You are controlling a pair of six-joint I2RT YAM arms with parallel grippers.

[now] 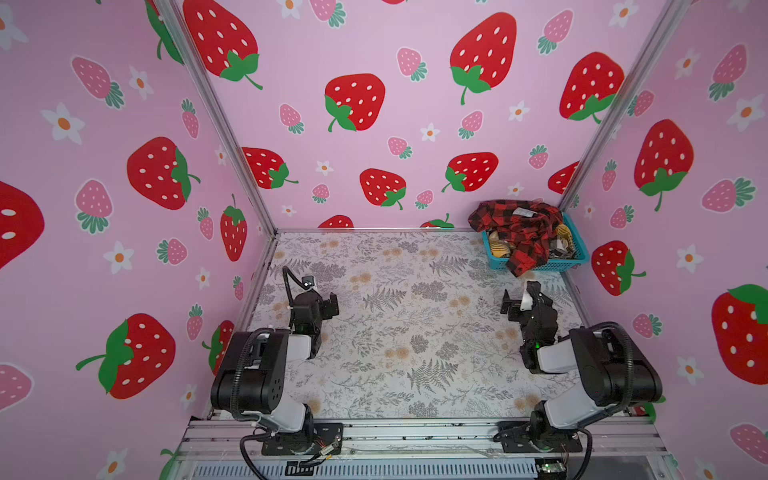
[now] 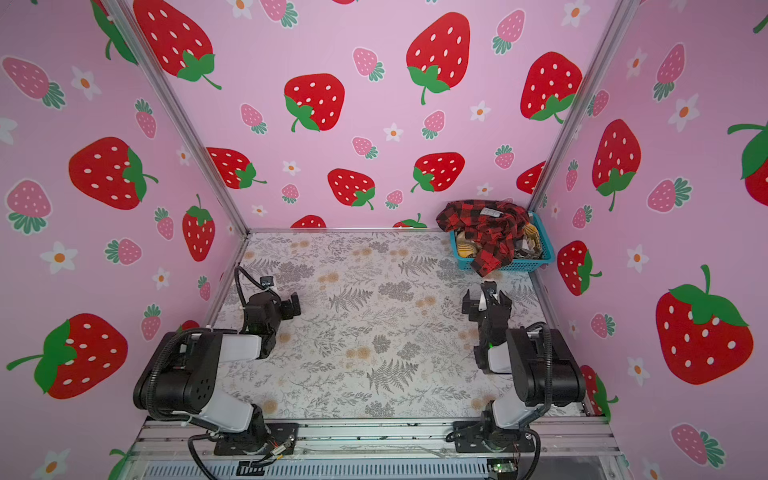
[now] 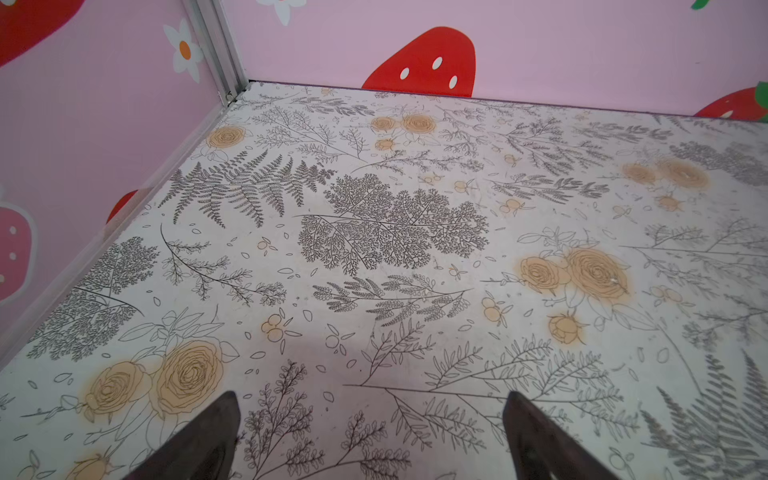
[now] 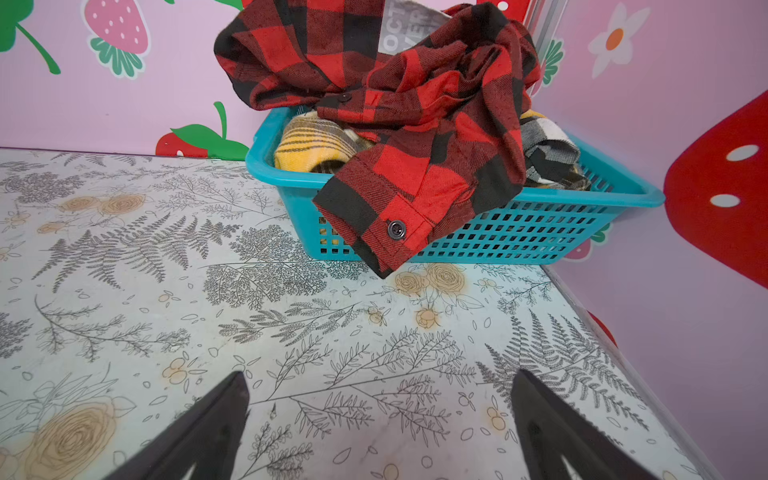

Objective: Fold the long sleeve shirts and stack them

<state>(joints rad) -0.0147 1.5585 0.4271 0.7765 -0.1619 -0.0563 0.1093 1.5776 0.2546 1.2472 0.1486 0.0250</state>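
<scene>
Long sleeve shirts (image 4: 415,124) lie heaped ahead of the right gripper (image 4: 380,376), without touching it. Nearest, both grippers stand over the floral table (image 1: 415,332), jaws spread wide and empty. The left gripper (image 1: 329,305) is well apart from the heap. Farther off, a red-and-black cuff (image 4: 386,224) hangs over the teal basket (image 4: 582,237) in the far right corner.

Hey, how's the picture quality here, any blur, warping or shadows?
In both top views the wide lens splays the walls outward under even light. In the right wrist view the red plaid shirt is sharp to its weave. In the left wrist view the left gripper looks dark and soft.
</scene>
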